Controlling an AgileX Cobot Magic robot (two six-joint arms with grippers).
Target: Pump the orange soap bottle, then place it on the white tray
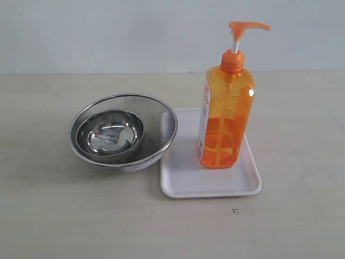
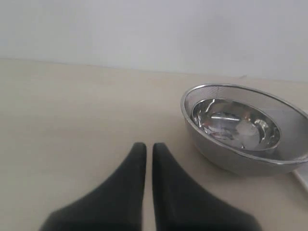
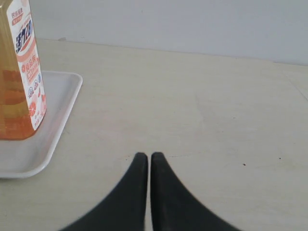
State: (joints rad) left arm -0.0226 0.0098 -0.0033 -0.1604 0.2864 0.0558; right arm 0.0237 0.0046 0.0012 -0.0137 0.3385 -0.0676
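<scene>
over the table (image 1: 54, 216), we see the left gripper (image 2: 149, 147) and the right gripper (image 3: 149, 156) both pinched closed, holding and touching nothing. we count one tray (image 1: 186, 181), one strainer (image 1: 161, 121), one bottle (image 1: 223, 116) and one bowl (image 1: 110, 135). the bottle stands upright on the tray. the bowl sits inside the strainer, just beside the tray.

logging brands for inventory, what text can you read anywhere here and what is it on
Soap bottle label: large dark blue Chinese characters, too blurred to quote.
Same label, small print: too small to read.
Tray, strainer, steel bowl: no text.
</scene>
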